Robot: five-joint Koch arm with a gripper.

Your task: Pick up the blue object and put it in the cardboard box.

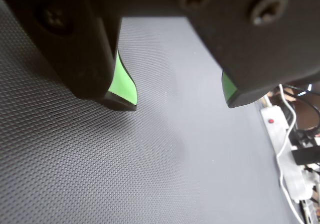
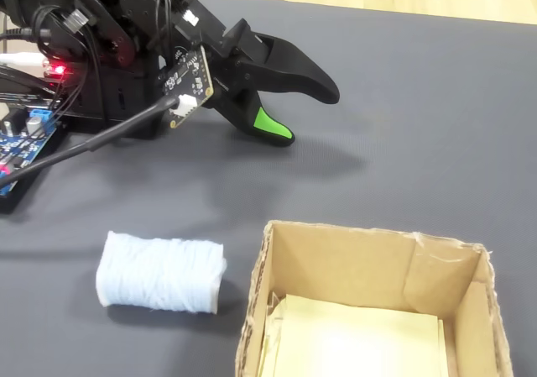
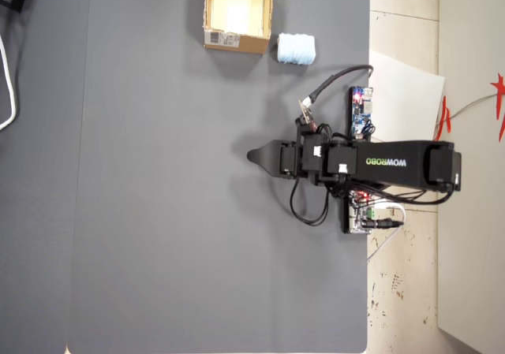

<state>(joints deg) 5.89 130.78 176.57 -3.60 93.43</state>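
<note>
1. Gripper (image 2: 304, 112) hangs spread apart and empty over bare mat (image 3: 158, 212).
2. Blue object (image 2: 159, 272) lies just beside the cardboard box (image 2: 252, 327).
3. Best bet: swing across, descend straddling the roll's middle.

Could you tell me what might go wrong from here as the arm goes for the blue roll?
1. The blue roll lies close beside the cardboard box; a tool finger coming down on that side could catch the box wall and shove it.
2. The roll lies on its side on the mat, so a nudge might roll it away.
3. The open tool is well away from the roll, so the approach could easily misalign.
</note>
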